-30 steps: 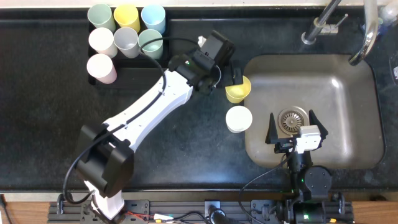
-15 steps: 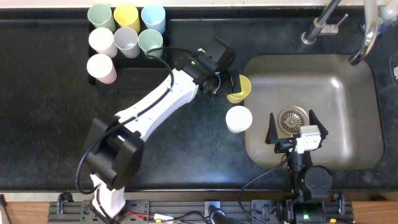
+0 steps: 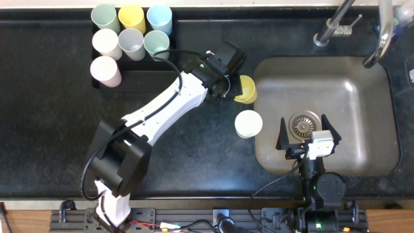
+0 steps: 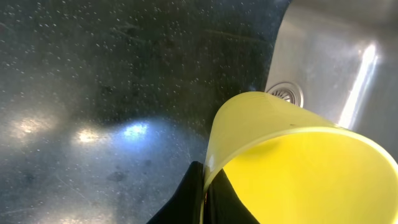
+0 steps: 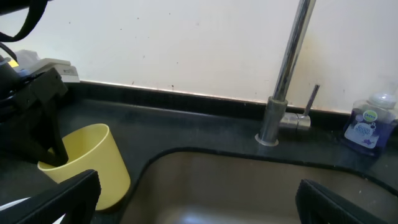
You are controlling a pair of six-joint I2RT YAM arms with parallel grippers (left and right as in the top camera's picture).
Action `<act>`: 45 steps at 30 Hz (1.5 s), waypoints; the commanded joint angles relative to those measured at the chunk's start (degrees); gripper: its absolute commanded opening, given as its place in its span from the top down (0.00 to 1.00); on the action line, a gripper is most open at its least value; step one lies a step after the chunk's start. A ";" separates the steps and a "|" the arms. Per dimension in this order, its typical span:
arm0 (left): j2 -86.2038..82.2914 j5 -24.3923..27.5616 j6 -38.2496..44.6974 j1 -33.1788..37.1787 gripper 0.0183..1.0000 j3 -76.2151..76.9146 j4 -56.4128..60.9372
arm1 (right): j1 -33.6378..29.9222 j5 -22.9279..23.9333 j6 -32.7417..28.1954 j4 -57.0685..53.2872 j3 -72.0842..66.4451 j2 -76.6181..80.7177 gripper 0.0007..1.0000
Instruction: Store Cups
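A yellow cup leans over at the sink's left rim, and my left gripper is shut on its rim. In the left wrist view the gripper pinches the wall of the yellow cup, one finger inside and one outside. A white cup stands upright on the counter just below it. The yellow cup is also in the right wrist view, with the left gripper on it. My right gripper hangs open over the sink near the drain, holding nothing.
A black rack at the back left holds several pastel cups, with a pink cup at its near corner. The steel sink lies at the right, with the faucet behind it. A soap bottle stands by the faucet.
The left wrist has turned and its gripper has closed on the yellow cup's rim. The cup has tipped from upright and shifted slightly left. The right arm has stayed still.
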 commanded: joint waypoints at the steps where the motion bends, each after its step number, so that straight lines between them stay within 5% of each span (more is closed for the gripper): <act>1: -4.63 -4.61 -0.48 3.02 0.98 0.42 -1.86 | -0.07 0.22 -0.15 0.31 -0.74 -0.37 0.00; 6: -10.40 -9.68 -6.47 12.17 0.98 0.39 -11.93 | -0.07 0.22 -0.15 0.33 -0.74 -0.37 0.00; 19: -12.02 -9.68 -7.87 33.86 0.98 0.28 -23.63 | -0.07 0.22 -0.15 0.31 -0.74 -0.37 0.00; 45: -5.88 -13.92 -7.93 35.43 0.98 0.28 -20.52 | -0.07 0.22 -0.15 0.31 -0.74 -0.37 0.00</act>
